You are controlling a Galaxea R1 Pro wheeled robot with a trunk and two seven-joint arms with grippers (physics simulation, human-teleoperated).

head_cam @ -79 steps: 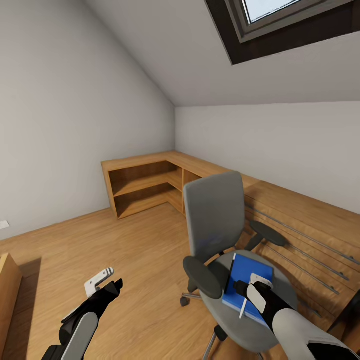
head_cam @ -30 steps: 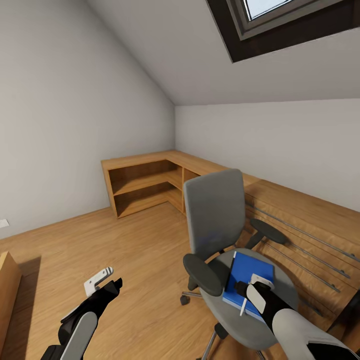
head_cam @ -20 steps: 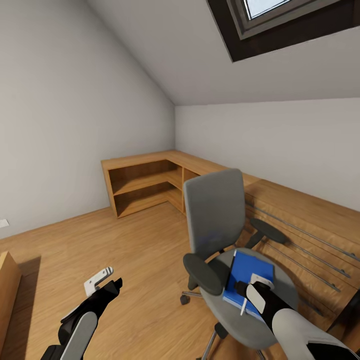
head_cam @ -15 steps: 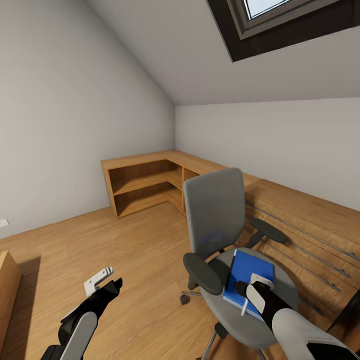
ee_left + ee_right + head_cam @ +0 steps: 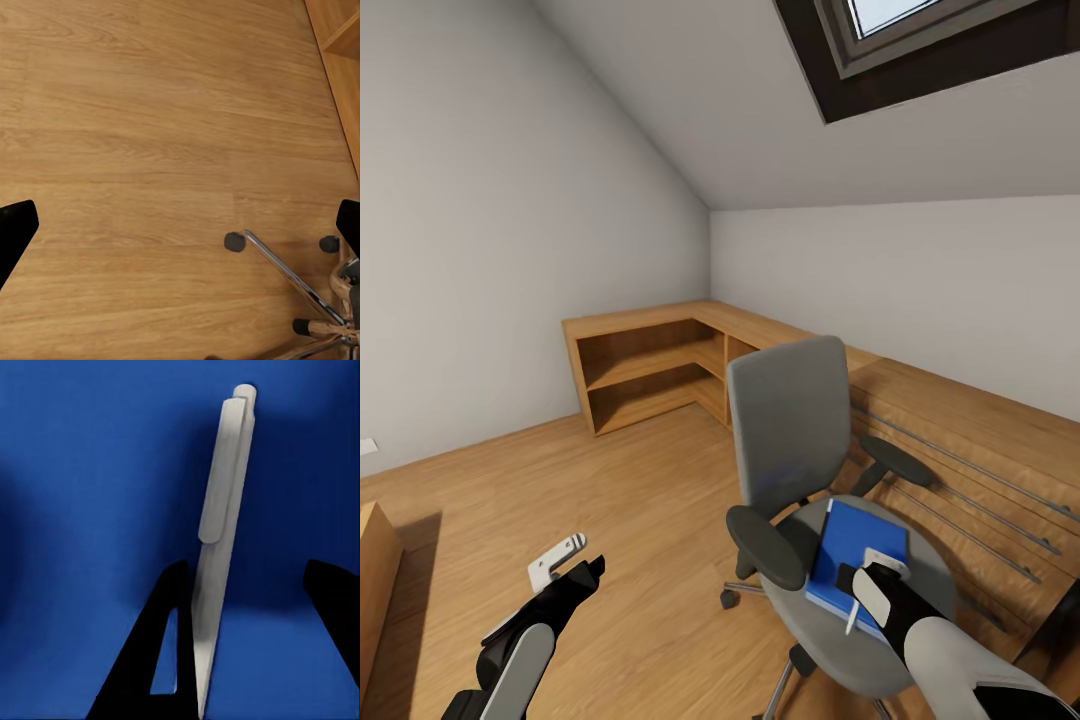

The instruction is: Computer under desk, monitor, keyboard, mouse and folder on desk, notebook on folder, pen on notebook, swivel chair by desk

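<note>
Right gripper (image 5: 857,588) is the one that counts: it hangs directly over the seat of the swivel chair (image 5: 792,430), above the near edge of the folder (image 5: 853,556), and a pale pen (image 5: 852,612) lies between its jaws. In the right wrist view the pen (image 5: 217,532) lies against one dark finger (image 5: 161,660) while the other finger (image 5: 337,600) stands clear of it, so I cannot tell whether the pen is truly pinched or merely resting there; the blue folder (image 5: 97,472) lies behind it. The pen's long axis runs flat along the folder's blue cover, so lifting it straight away from the seat looks the cleanest move. The folder lies flat on the chair seat, its long side running from the gripper toward the chair's tall back, tucked between the two black armrests. Left gripper (image 5: 565,560) hangs spread and empty over bare wooden floor (image 5: 150,150), well apart from the chair on the side away from the folder; its wrist view catches the chair's chrome base and castors (image 5: 235,241). Beyond the chair back, a low light-wood cabinet (image 5: 650,365) with open shelves fills the corner under the sloped ceiling.
</note>
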